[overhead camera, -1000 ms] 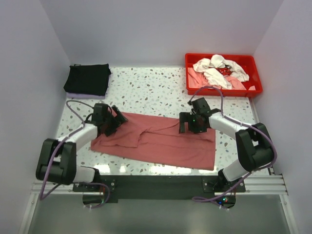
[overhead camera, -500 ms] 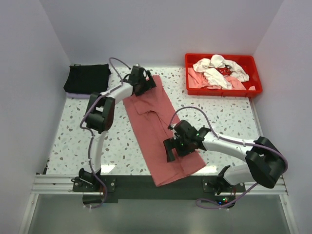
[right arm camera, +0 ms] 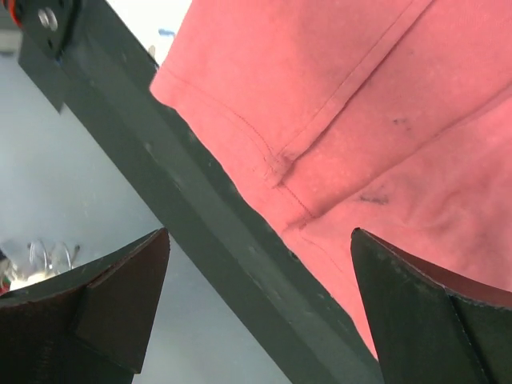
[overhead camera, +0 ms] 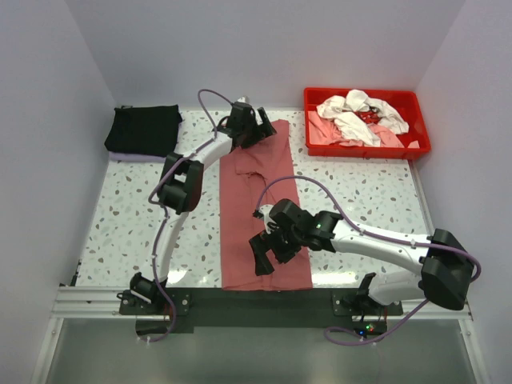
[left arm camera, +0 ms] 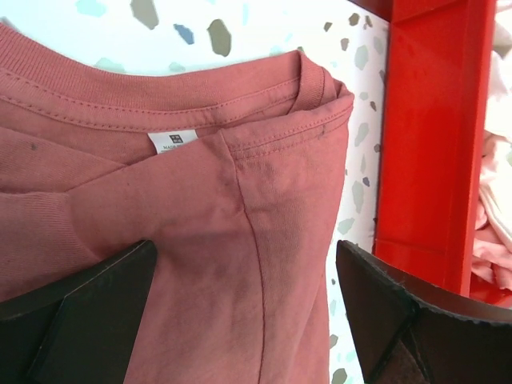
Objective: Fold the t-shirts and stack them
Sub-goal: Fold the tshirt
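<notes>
Now, left gripper [left arm camera: 244, 248]: jaws spread, over the collar end of the brick-red t-shirt [overhead camera: 264, 200]
Right gripper [right arm camera: 260, 234]: jaws spread, over its hem
Brick-red t-shirt: flat, lengthwise, mid-table [overhead camera: 136, 216]
Black t-shirt [overhead camera: 144, 130]: folded, far-left corner

The only writing in view sits on a small white tag [left arm camera: 173, 142] sewn just under the collar [left arm camera: 160, 92] of the brick-red t-shirt [left arm camera: 264, 240], seen by the left wrist camera. It bears a tiny dark square mark above a line of print, too small to read.
</notes>
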